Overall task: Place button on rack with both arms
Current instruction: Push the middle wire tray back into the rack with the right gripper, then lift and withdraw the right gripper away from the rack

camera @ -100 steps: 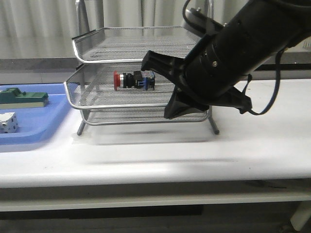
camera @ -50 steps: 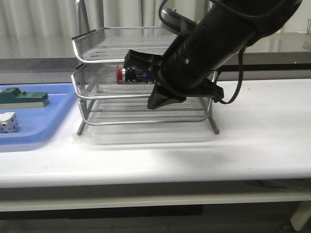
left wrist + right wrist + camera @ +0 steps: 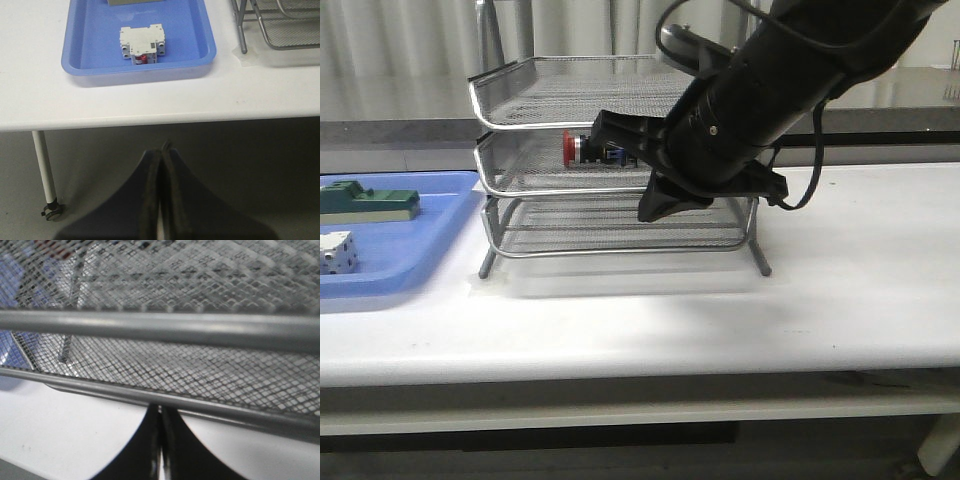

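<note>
Right gripper (image 3: pixel 160 440) is pressed shut with nothing between its fingers, sitting just in front of the rack (image 3: pixel 520 195) at middle-tray level; from the front it blocks the tray's right half. Left gripper (image 3: pixel 159 200) is also closed and empty, hanging off the table edge above the floor, well clear of the work.

Button (image 3: pixel 588 148) lies on its side in the middle tray, red cap toward the left, blue rear block toward the right gripper. Looks placed; tray appears pushed in, though the front view can't confirm it's fully seated.

Handling judgement: rigid plastic, light, not fragile. Round body will roll on mesh if nudged, and the smooth cap is a poor purchase. If it needs re-gripping, pinch across the black cylindrical body or the squarer blue block, not the cap.

Blue tray (image 3: pixel 90 55) holds a white circuit breaker (image 3: pixel 143 45); a green block (image 3: pixel 370 203) sits there too.
</note>
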`<move>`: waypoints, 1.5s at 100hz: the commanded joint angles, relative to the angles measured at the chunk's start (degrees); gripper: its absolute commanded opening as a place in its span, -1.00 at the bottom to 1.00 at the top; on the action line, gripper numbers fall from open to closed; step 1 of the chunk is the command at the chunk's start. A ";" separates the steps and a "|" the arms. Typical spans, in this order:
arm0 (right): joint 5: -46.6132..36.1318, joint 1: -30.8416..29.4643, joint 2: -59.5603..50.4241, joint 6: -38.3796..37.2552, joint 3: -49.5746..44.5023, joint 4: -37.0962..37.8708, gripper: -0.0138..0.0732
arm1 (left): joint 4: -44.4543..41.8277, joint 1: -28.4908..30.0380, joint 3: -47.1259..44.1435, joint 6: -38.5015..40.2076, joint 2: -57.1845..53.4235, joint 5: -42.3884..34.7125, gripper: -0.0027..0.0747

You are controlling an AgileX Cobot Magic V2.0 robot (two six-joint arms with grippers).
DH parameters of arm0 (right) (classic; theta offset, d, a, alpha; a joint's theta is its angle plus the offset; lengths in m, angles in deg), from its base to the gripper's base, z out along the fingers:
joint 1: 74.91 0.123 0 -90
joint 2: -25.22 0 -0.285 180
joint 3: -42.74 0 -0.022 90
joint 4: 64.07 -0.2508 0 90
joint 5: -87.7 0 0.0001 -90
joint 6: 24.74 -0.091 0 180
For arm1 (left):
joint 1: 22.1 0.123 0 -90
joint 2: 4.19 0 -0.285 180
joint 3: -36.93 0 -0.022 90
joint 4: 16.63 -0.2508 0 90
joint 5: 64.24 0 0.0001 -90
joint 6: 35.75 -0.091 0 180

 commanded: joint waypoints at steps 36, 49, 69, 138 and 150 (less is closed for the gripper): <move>5.56 -0.36 -8.96 0.82 1.60 0.48 -0.84 | -0.67 0.17 1.58 0.61 0.34 -3.71 -0.99; 9.57 -0.36 -12.08 0.82 1.53 1.80 -0.84 | -0.67 0.17 1.58 0.61 0.34 -3.71 -0.99; 12.19 -0.43 -16.73 0.82 -1.57 5.61 -0.84 | -0.67 0.17 1.58 0.61 0.34 -3.71 -0.99; 10.10 -16.50 -48.48 0.77 -24.02 17.28 -0.82 | -0.67 0.17 1.58 0.61 0.34 -3.71 -0.99; 12.11 -19.13 -54.06 0.77 -25.88 20.01 -0.82 | -0.67 0.17 1.58 0.61 0.34 -3.71 -0.99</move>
